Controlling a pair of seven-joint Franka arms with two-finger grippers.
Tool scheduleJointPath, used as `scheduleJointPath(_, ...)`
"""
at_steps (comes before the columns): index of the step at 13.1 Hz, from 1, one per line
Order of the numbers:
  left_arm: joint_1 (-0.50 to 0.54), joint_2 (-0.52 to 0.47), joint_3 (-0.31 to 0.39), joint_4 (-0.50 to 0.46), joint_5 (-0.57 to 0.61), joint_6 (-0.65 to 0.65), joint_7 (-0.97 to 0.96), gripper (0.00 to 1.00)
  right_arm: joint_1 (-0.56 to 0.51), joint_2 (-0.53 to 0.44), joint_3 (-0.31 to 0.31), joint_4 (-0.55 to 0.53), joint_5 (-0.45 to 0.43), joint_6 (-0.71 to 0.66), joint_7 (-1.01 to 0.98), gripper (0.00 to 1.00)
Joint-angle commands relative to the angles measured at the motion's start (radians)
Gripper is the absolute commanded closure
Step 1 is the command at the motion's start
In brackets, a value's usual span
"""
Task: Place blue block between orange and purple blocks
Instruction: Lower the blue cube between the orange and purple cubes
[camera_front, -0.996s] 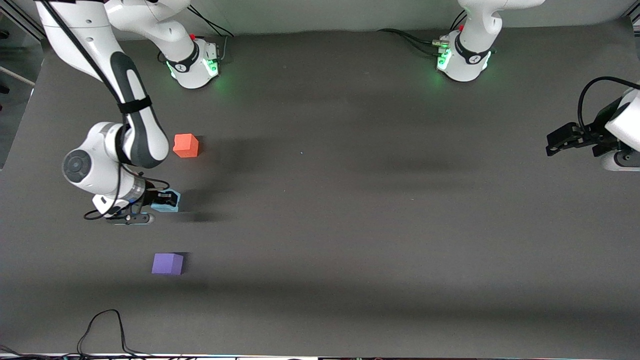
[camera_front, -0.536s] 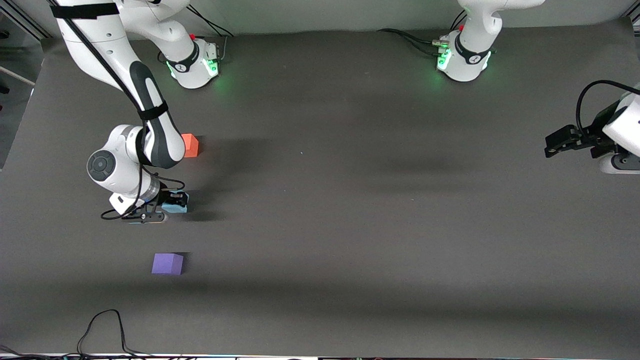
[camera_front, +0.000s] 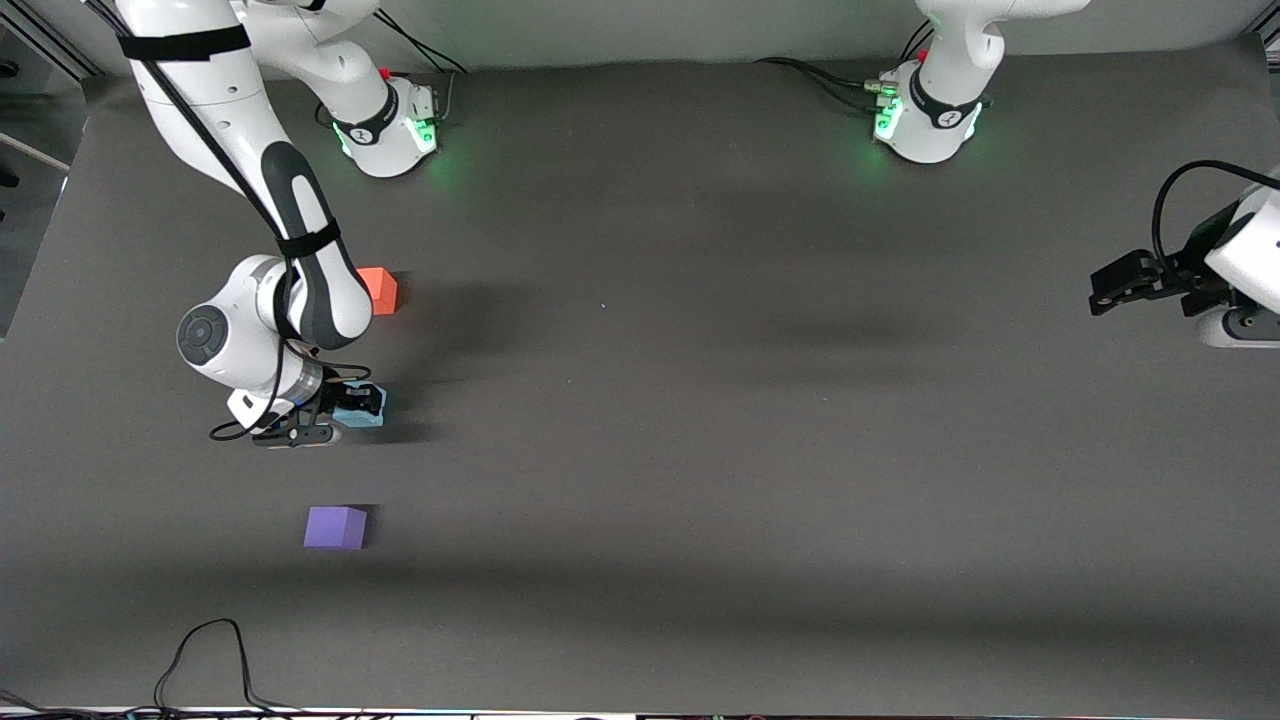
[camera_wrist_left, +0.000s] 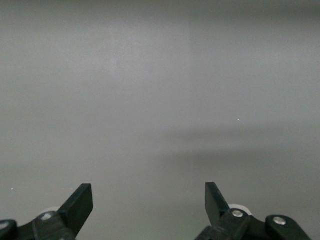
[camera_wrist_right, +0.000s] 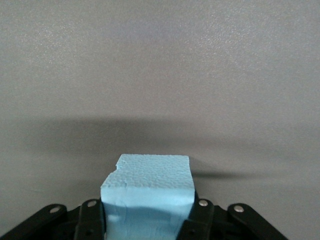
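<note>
The right hand (camera_front: 352, 408) clamps the blue block (camera_front: 362, 412) over the gap between the orange block (camera_front: 382, 290) and the purple block (camera_front: 335, 527), ready to set down; the left hand (camera_front: 1115, 283) waits wide open and empty.

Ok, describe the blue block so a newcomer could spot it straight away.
Follow the right arm from its base down to the right gripper, toward that arm's end of the table. The blue block sits clamped in it, roughly between the orange block and purple block. It is the only sky-blue cube, and the only one held.
</note>
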Motion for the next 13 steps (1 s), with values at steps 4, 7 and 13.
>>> scheduleJointPath(4, 0.002, -0.006, -0.003, -0.010, 0.005, 0.019, 0.000, 0.00, 0.012, 0.000, -0.011, -0.004, 0.040, 0.017, -0.041, 0.00)
scheduleJointPath(7, 0.002, -0.006, -0.003, -0.010, 0.007, 0.019, 0.000, 0.00, 0.014, -0.019, -0.017, -0.004, 0.040, 0.008, -0.043, 0.00)
scheduleJointPath(13, 0.002, -0.006, -0.003, -0.010, 0.005, 0.021, 0.000, 0.00, 0.018, -0.218, -0.096, 0.013, 0.001, -0.196, -0.038, 0.00)
